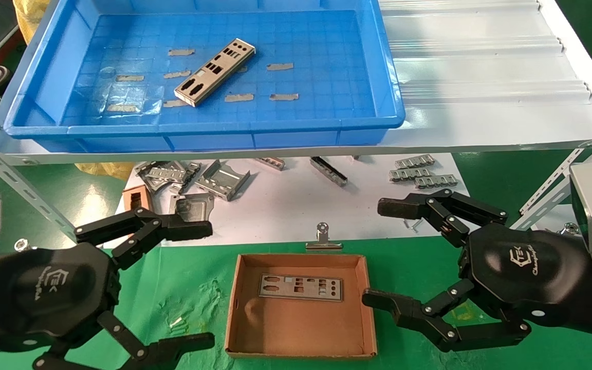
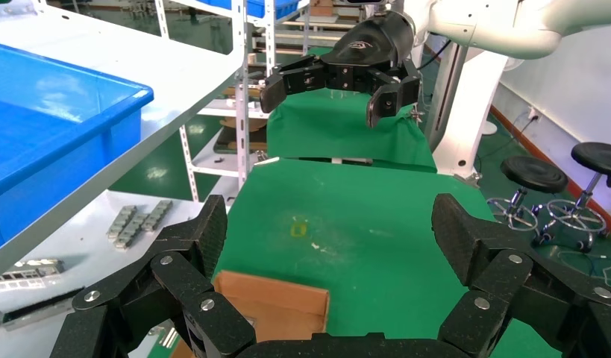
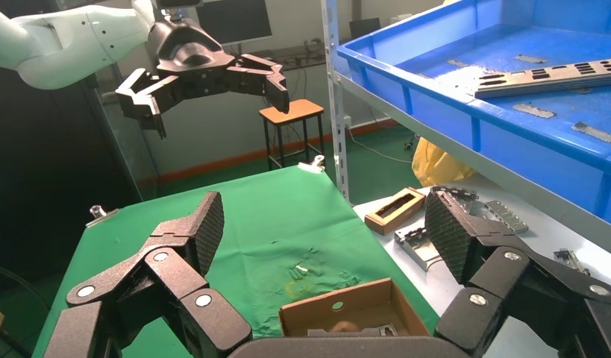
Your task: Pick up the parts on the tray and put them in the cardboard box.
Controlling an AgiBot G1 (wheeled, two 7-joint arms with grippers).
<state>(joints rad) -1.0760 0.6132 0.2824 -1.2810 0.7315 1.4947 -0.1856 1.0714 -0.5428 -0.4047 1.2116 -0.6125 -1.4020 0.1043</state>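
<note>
One silver part (image 1: 215, 72) lies slantwise on the floor of the blue tray (image 1: 203, 128), up on the white shelf; the right wrist view shows this part (image 3: 548, 77) too. A second part (image 1: 301, 287) lies flat inside the cardboard box (image 1: 301, 324) on the green cloth. My left gripper (image 1: 204, 285) hovers open just left of the box and holds nothing. My right gripper (image 1: 378, 253) hovers open just right of the box, also holding nothing. In the left wrist view the box's corner (image 2: 276, 306) shows between the open fingers (image 2: 212, 227).
Grey tape scraps (image 1: 280, 67) dot the tray floor. Bent metal brackets (image 1: 221, 180), clips (image 1: 419, 174) and a small brown block (image 1: 135, 198) lie on the white table under the shelf (image 1: 481, 77). A binder clip (image 1: 322, 237) sits behind the box. Shelf struts (image 1: 18, 190) flank both arms.
</note>
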